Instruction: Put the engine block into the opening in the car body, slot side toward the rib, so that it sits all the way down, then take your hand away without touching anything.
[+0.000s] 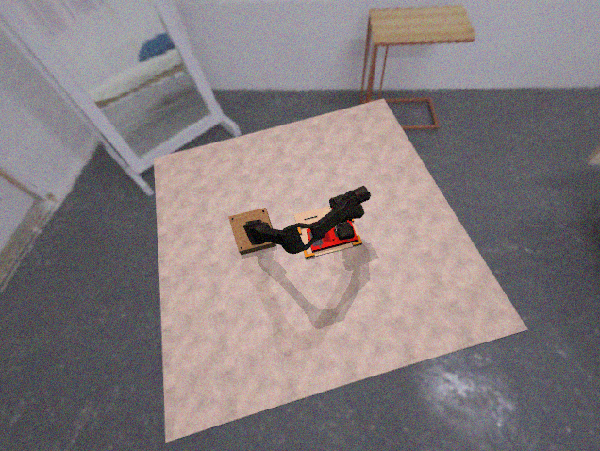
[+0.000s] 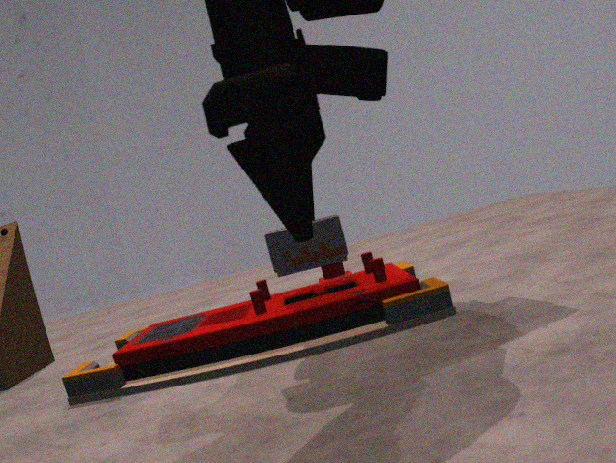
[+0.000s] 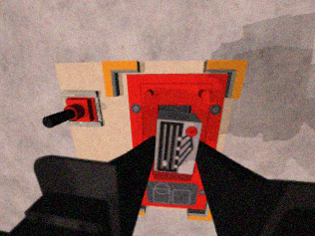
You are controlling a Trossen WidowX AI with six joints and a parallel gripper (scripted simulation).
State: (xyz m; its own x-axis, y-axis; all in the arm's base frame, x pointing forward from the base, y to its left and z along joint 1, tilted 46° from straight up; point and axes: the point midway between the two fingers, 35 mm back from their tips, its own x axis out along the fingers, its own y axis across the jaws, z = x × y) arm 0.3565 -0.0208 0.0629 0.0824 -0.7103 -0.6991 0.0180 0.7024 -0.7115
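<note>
The gripper (image 2: pixel 302 235) (image 3: pixel 176 143) is shut on the grey engine block, a finger at each side. The engine block (image 2: pixel 325 244) (image 3: pixel 174 150) hangs slightly tilted above the red car body (image 1: pixel 330 241) (image 2: pixel 298 318) (image 3: pixel 137 133), with a visible gap below it in the exterior view. Its top shows black and white stripes and a red disc. Part of the dark opening (image 3: pixel 174 109) shows past the block's far edge in the wrist view; the block hides the rest. The rib and the block's slot side cannot be made out.
Short red posts (image 2: pixel 258 300) (image 2: pixel 379 269) rise from the body. Grey-and-yellow corner brackets (image 2: pixel 418 303) (image 3: pixel 239 79) hold it on a cream board (image 1: pixel 303 216) (image 3: pixel 72 73). A red piece (image 3: pixel 88 110) with a black knob (image 3: pixel 57 118) stands beside it. The arm's wooden base (image 1: pixel 237 232) (image 2: pixel 22 324) is nearby.
</note>
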